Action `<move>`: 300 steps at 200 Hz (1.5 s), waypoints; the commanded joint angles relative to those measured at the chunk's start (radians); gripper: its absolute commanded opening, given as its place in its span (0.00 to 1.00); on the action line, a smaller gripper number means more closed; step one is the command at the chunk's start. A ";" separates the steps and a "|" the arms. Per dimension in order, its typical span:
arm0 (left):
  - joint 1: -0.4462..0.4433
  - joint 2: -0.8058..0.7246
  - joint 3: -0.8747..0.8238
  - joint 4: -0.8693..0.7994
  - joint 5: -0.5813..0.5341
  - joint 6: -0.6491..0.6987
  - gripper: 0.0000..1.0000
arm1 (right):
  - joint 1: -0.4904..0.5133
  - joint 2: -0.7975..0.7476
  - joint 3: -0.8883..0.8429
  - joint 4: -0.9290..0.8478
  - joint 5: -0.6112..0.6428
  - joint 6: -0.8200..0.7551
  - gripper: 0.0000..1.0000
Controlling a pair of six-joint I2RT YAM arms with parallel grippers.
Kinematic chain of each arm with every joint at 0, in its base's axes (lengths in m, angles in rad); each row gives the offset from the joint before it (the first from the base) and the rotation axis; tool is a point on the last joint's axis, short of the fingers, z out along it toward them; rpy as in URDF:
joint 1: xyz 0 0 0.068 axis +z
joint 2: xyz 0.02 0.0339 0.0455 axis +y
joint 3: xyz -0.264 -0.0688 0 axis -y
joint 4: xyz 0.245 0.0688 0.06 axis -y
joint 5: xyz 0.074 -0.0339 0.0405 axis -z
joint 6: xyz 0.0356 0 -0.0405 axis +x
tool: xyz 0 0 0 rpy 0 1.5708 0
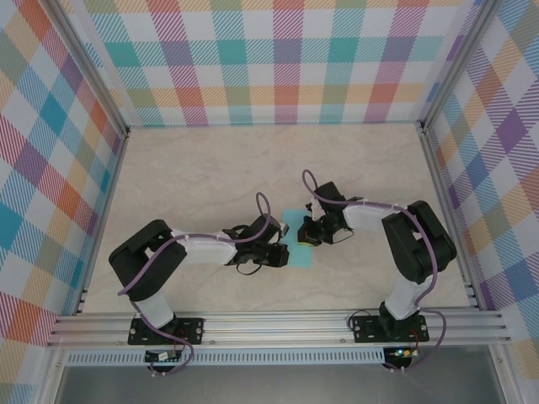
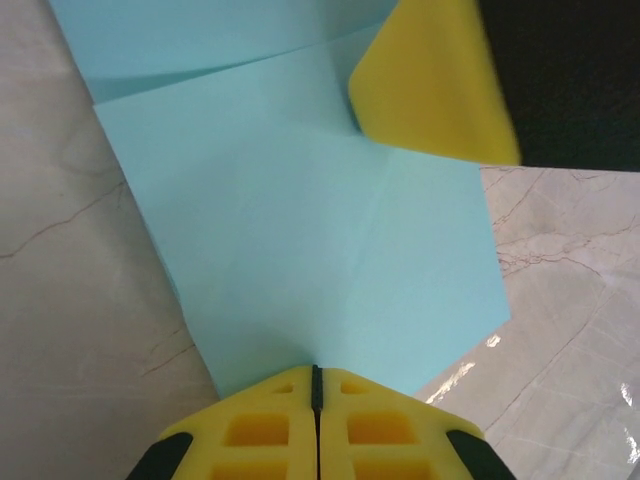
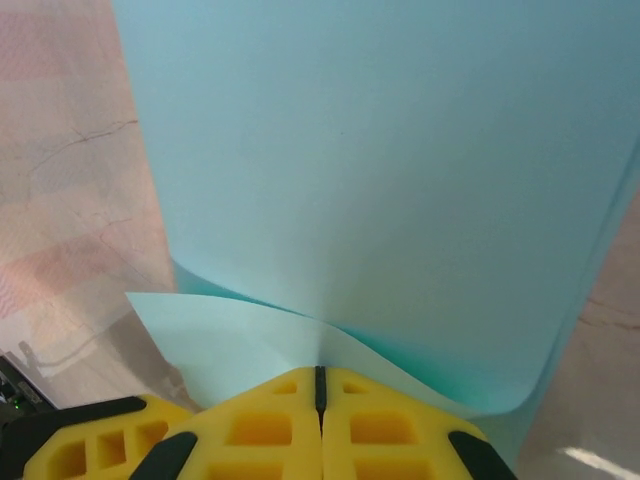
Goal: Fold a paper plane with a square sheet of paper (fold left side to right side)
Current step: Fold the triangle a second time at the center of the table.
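Clamped on square sheet of paper (image 2: 300, 250) at tips of left gripper (image 2: 316, 375) and right gripper (image 3: 320, 375), likely for folding 1 side over.

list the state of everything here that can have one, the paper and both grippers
thin light turquoise paper sheet: creased and partly folded, one part lifted in a curl
left gripper: shut, tips at the sheet's near edge, can't tell if it pinches it
right gripper: shut on the sheet, pinching its lifted edge
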 commanded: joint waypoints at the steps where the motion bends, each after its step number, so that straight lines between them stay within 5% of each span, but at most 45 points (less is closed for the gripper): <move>1: 0.003 0.014 -0.041 -0.068 0.020 -0.017 0.03 | 0.003 -0.084 0.044 -0.073 0.009 -0.066 0.06; 48: 0.003 0.027 -0.040 -0.053 0.025 -0.014 0.02 | 0.056 -0.043 0.046 -0.066 -0.083 -0.072 0.06; 145: 0.002 0.029 -0.034 -0.076 0.011 -0.007 0.01 | 0.113 0.019 0.009 -0.020 -0.054 -0.041 0.05; 300: 0.004 0.034 -0.048 -0.105 -0.020 -0.007 0.00 | 0.104 0.068 0.048 -0.127 0.148 -0.140 0.05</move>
